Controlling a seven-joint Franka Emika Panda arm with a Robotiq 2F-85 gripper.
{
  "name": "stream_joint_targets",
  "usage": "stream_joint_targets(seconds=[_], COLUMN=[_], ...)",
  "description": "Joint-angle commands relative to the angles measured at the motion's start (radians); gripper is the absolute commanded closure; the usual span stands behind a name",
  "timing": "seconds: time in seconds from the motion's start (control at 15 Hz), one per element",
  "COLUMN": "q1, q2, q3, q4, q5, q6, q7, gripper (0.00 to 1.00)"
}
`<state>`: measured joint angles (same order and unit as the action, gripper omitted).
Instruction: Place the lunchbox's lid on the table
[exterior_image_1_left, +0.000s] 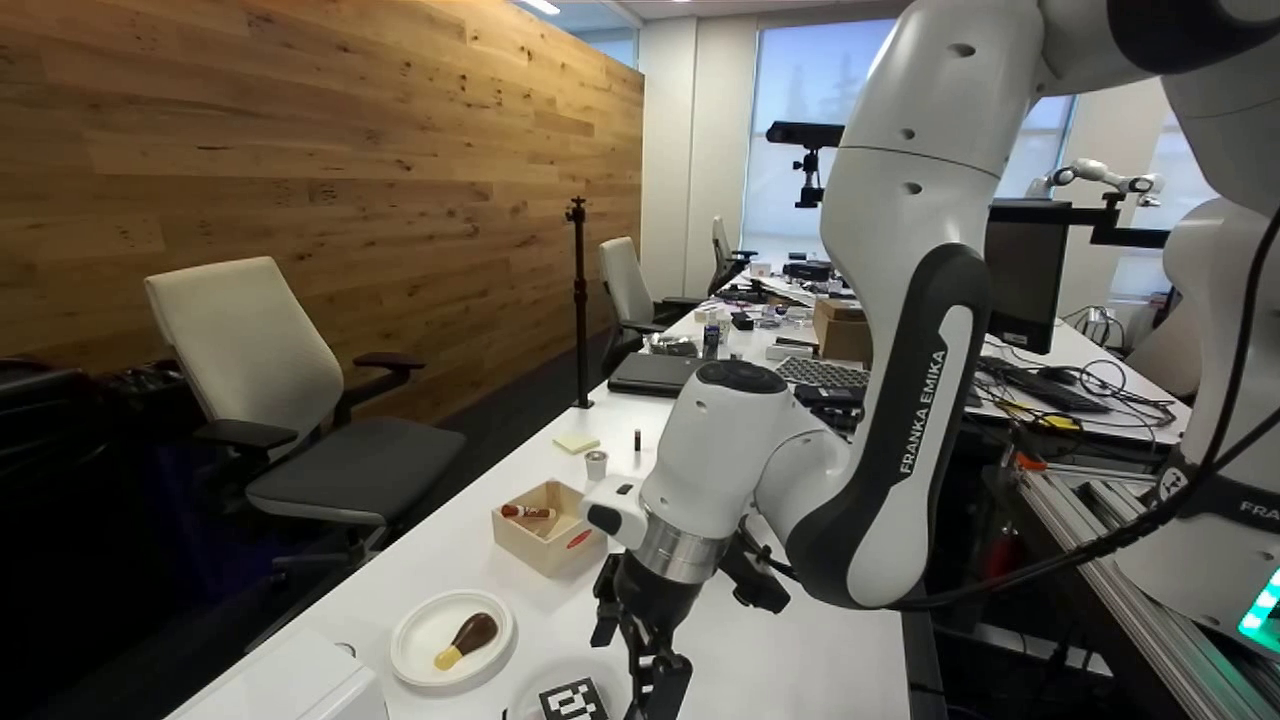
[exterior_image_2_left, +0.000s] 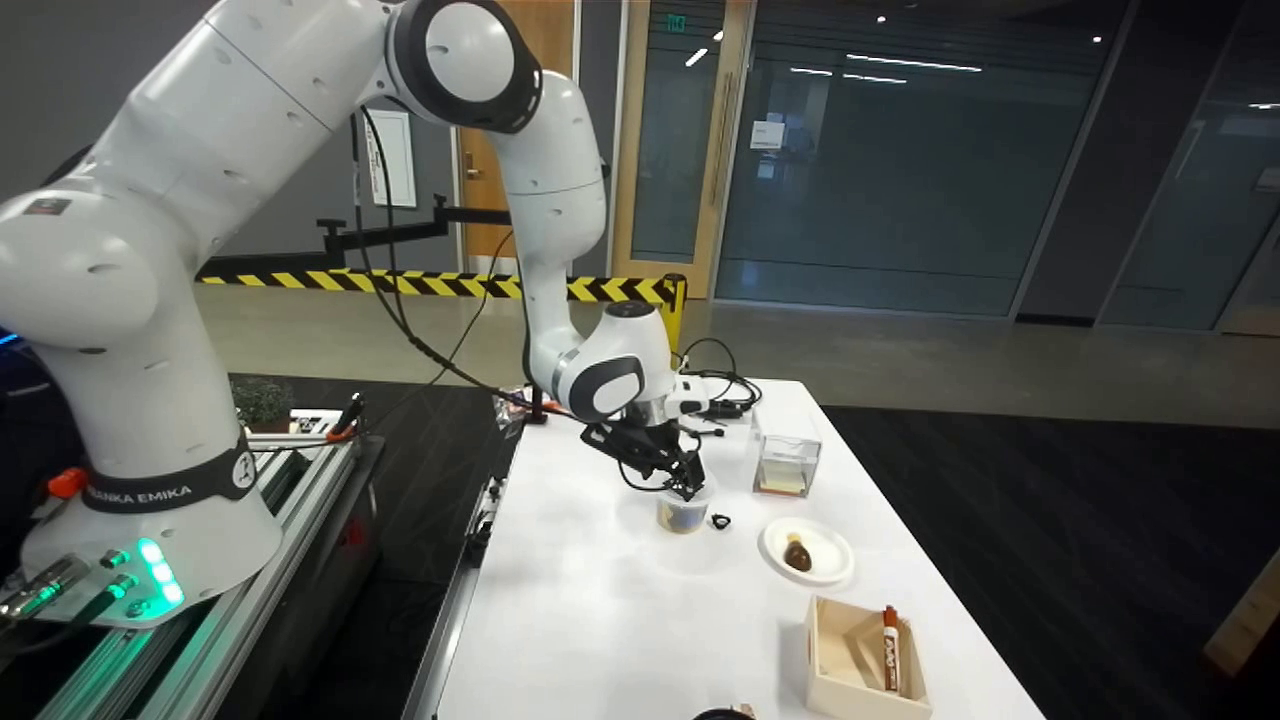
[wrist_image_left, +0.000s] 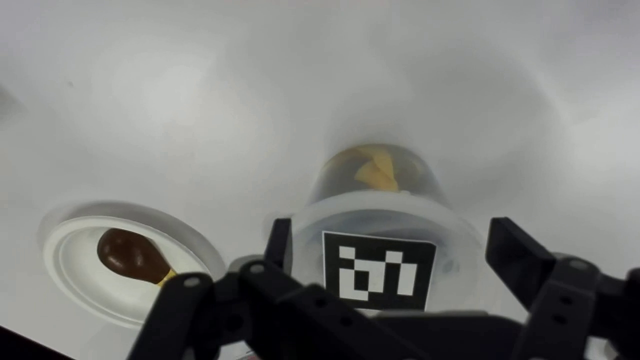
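On the table, lunchbox with yellow contents, lid on, jaws spread wide, marker in box

In an exterior view, a broad bare strip of desk leaves passage on the side toward the robot base, past the plate and the wooden box. Opposite, the way is crowded: a small black ring lies just beside the lunchbox, with the plate near it and a clear box beyond. Cables clutter the desk's far end. In the wrist view the jaws stand apart, the lid showing between them; clearance at its rim cannot be judged.
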<state>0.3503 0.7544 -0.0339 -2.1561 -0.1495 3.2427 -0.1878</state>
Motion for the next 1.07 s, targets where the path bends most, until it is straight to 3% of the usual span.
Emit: stream_joint_targets(seconds=[0.0,0.27,0.33,0.53,1.0], q1=[0.024,0.020,-0.048,-0.057,-0.148], q2=[0.022,0.026,-0.060,-0.104,-0.134], q3=[-0.022,-0.016,0.032,0.051,0.184], q4=[0.018,0.020,0.098,0.176,0.320], q5=[-0.016,-0.014,-0.034,-0.046,-0.029], q6=[0.022,0.038,-0.117,-0.190,-0.396], q7=[0.011,0.012,-0.019,-0.033,-0.086], gripper=[0.00,0.00,0.00,0.00,0.00])
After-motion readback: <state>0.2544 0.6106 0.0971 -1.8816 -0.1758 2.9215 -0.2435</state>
